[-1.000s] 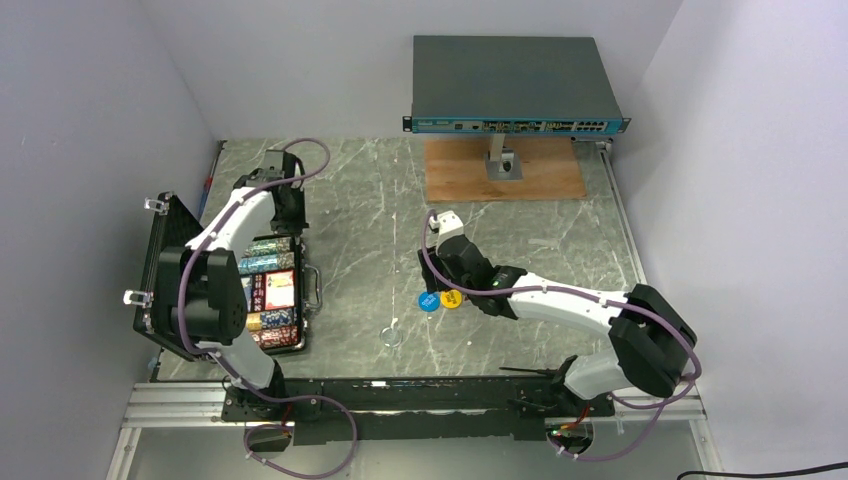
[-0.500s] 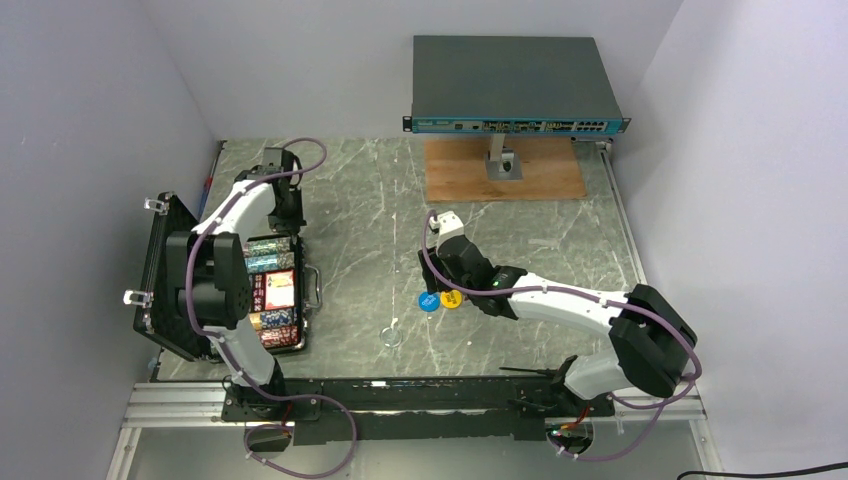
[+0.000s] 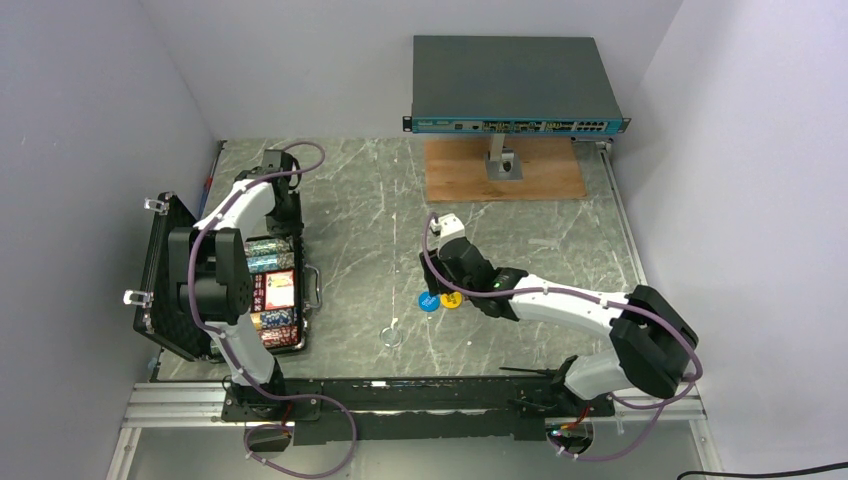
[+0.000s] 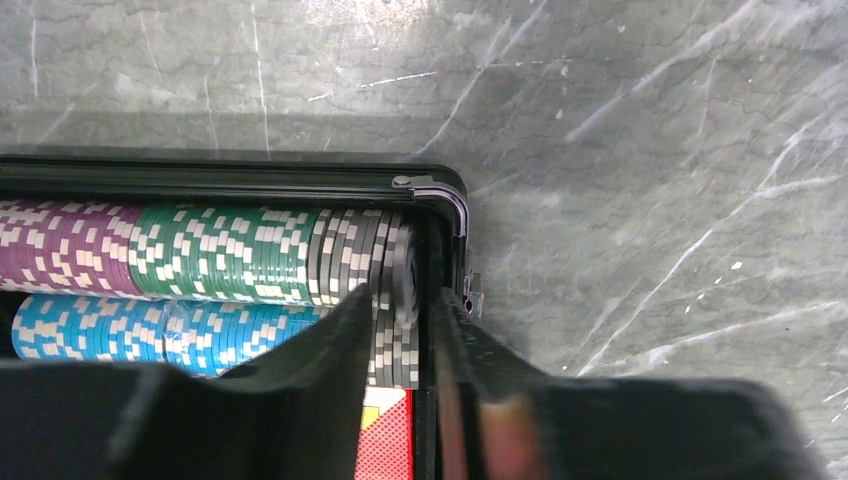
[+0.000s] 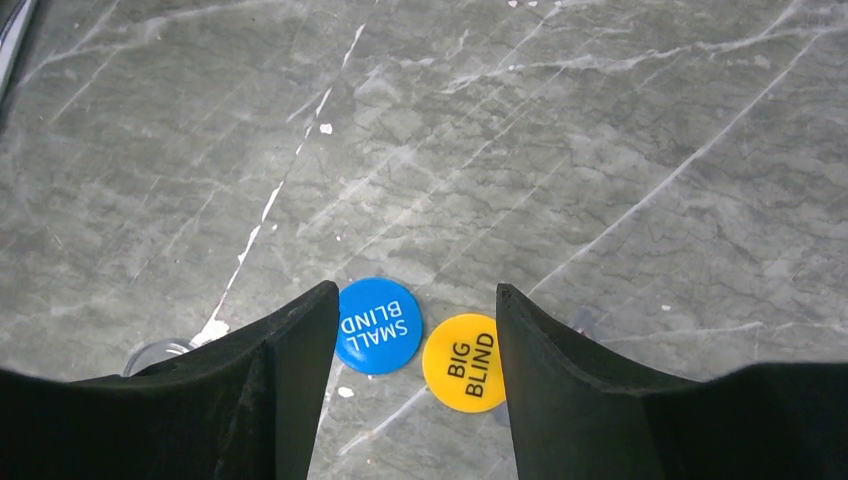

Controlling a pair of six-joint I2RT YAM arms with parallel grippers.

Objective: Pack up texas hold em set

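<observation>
The black case [image 3: 304, 318] lies open at the left, its lid [image 3: 160, 270] raised toward the wall. Rows of chips [image 3: 268, 254] and a red card box [image 3: 280, 288] fill it. My left gripper [image 3: 285, 226] hangs over the case's far end. In the left wrist view its fingers [image 4: 402, 295] stand slightly apart around a blurred grey chip [image 4: 404, 275] at the right end of the top row, against the case wall [image 4: 440, 190]. My right gripper [image 5: 417, 290] is open just above the table, with the blue disc [image 5: 378, 325] and yellow disc [image 5: 463, 362] between its fingers.
A grey network switch [image 3: 515, 85] stands on a post over a wooden board [image 3: 505, 170] at the back. A small silvery piece [image 3: 392, 335] lies on the marble near the front. The case handle [image 3: 318, 288] sticks out toward the middle. White walls close both sides.
My left gripper's fingers have parted around the grey chip at the row's end, and the left arm has shifted slightly. The right arm has begun to move.
</observation>
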